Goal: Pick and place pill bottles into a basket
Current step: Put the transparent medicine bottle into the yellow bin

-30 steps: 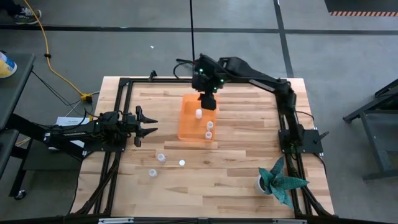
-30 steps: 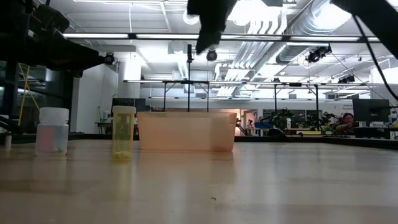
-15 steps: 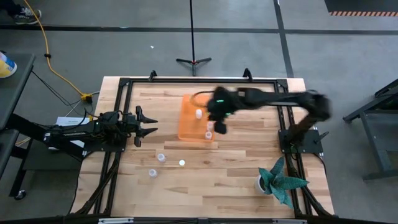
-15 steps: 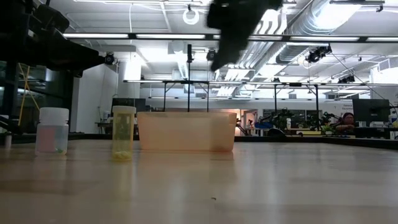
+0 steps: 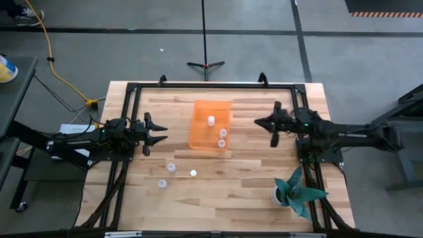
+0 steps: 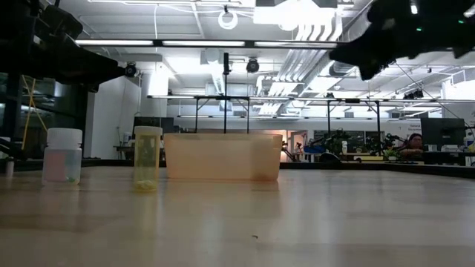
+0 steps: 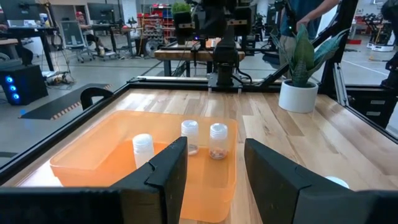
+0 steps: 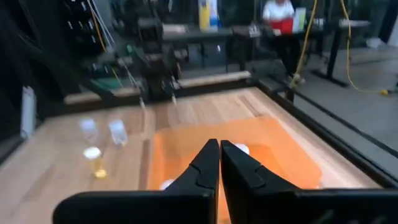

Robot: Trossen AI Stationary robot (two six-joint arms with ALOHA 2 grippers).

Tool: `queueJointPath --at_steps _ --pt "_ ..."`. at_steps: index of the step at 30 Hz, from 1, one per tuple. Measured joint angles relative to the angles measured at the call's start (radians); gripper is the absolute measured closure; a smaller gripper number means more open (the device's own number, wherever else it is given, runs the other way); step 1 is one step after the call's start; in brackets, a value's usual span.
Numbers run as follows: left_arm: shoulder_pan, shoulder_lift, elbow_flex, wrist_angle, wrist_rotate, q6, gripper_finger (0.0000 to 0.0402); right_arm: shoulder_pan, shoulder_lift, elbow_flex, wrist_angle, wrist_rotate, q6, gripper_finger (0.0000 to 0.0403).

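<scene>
The orange basket (image 5: pixel 211 125) stands mid-table with three pill bottles upright inside it (image 5: pixel 211 120) (image 5: pixel 224 133) (image 5: pixel 221 143); the left wrist view shows them too (image 7: pixel 189 134). Three more pill bottles stand on the wood near the front left (image 5: pixel 171 167) (image 5: pixel 193 173) (image 5: pixel 162 184). My left gripper (image 5: pixel 157 132) is open, level, left of the basket and pointing at it. My right gripper (image 5: pixel 259 122) is shut on nothing. It hangs above the table to the right of the basket and points toward it (image 8: pixel 219 163).
A white pot with a teal plant (image 5: pixel 297 193) stands at the front right corner. A black frame (image 5: pixel 211 86) runs around the table's edges. Bare wood lies between the basket and my right gripper.
My right gripper has swung from above the basket's far end toward the table's right edge. It has turned from pointing down to pointing level at the basket. The bottles and the basket have stayed where they were.
</scene>
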Motion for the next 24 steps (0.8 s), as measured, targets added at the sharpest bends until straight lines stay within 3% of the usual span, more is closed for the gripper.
queueJointPath --at_steps 5,12,24 --pt "0.000 0.000 0.000 0.000 0.000 0.000 0.0208 0.028 -0.178 -0.083 -0.052 -0.042 0.006 0.0402" --pt "0.000 0.000 0.000 0.000 0.000 0.000 0.0208 0.081 -0.383 -0.197 -0.033 0.062 0.012 0.0402" --pt "0.000 0.000 0.000 0.002 0.000 0.000 0.0208 0.105 -0.454 -0.284 -0.022 0.130 -0.026 0.0399"
